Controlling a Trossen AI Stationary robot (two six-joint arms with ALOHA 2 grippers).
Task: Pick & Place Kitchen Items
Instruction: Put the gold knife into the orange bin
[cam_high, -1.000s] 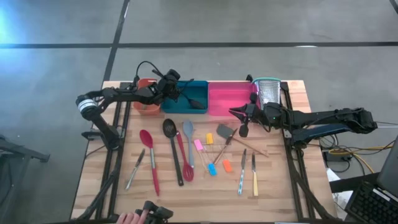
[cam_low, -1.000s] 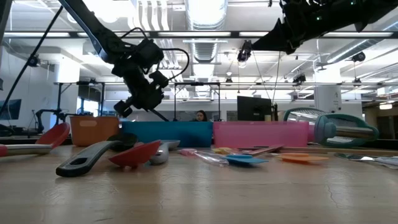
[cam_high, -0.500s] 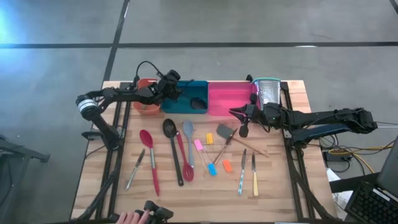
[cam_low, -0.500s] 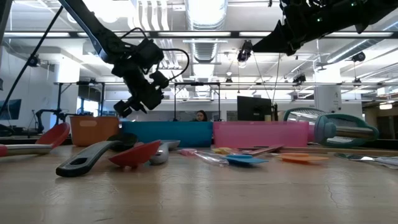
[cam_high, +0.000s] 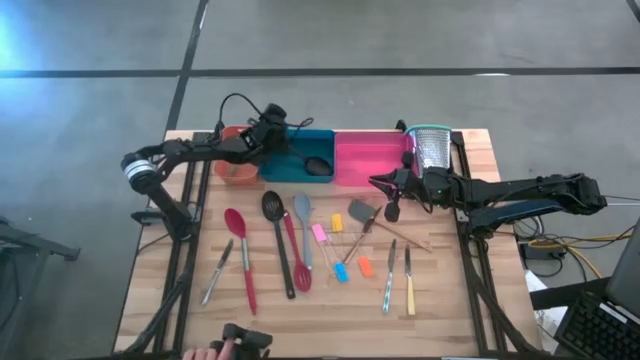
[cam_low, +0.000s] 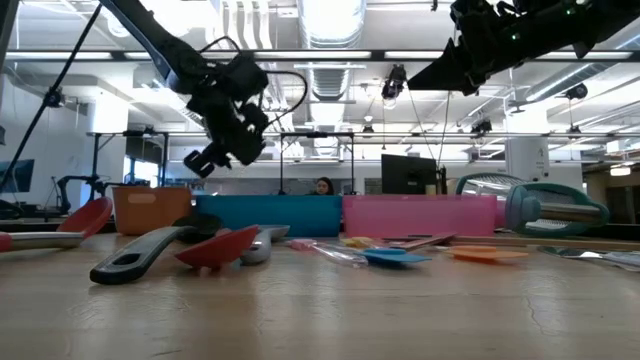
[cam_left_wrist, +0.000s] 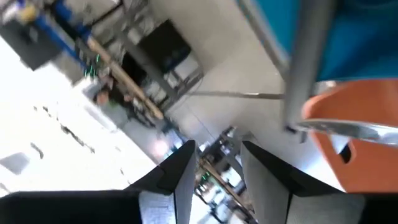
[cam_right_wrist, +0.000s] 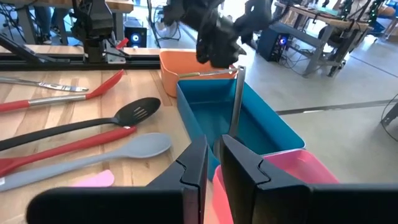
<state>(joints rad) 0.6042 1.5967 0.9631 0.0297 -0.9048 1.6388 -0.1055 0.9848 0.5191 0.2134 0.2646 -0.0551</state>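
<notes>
My left gripper hangs open above the teal tray's left end, beside the orange tray. A utensil with a black head lies in the teal tray. Its grey handle slants up out of the tray toward the left gripper, which stands clear of it. My right gripper waits shut at the pink tray's near edge, holding nothing. Several utensils lie flat on the table, among them a red spoon, a black slotted spoon and a grey spoon.
A metal utensil lies in the orange tray. The box grater stands at the far right. Small pink, yellow, blue and orange tools and two knives lie mid-table. A person's hand is at the near edge.
The black-headed utensil, which hung from my left gripper over the teal tray, has come down, and its head now lies in the tray. The left gripper has since risen.
</notes>
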